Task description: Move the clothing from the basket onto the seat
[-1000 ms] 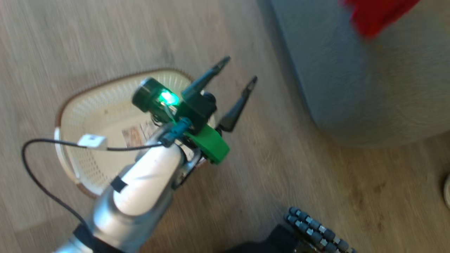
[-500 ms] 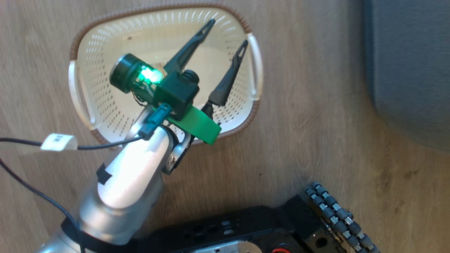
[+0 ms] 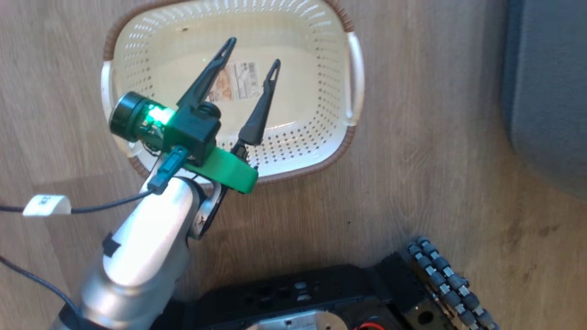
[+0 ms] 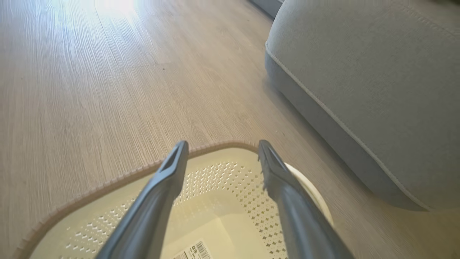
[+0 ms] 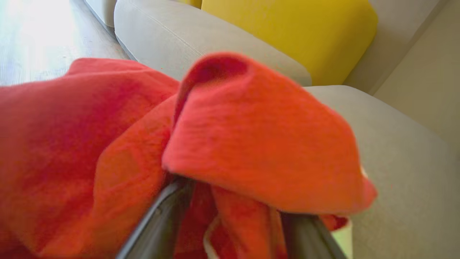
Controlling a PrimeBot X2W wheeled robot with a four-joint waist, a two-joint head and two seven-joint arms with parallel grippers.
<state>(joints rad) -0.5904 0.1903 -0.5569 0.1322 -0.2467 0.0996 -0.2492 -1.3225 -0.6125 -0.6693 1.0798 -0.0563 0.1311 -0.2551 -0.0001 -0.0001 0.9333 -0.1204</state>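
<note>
1. Left gripper (image 3: 254, 51): fingers spread wide and empty, poised over the basket (image 3: 321, 105) at upper centre of the head view.
2. Basket: a paper label (image 3: 234, 81) lies on its bottom, and I see no clothing inside.
3. Clothing (image 5: 251, 144): red, draped across my right gripper (image 5: 233, 198) at centre of the right wrist view. The fabric hides the tips, so I cannot tell whether they pinch it.
4. Seat (image 5: 395, 151): grey, just behind and below the clothing. In the head view it sits at the right edge (image 3: 550, 91), apart from the basket.
5. Judgement: my right arm is the nearer one, and the clothing need only go down onto the seat.
</note>
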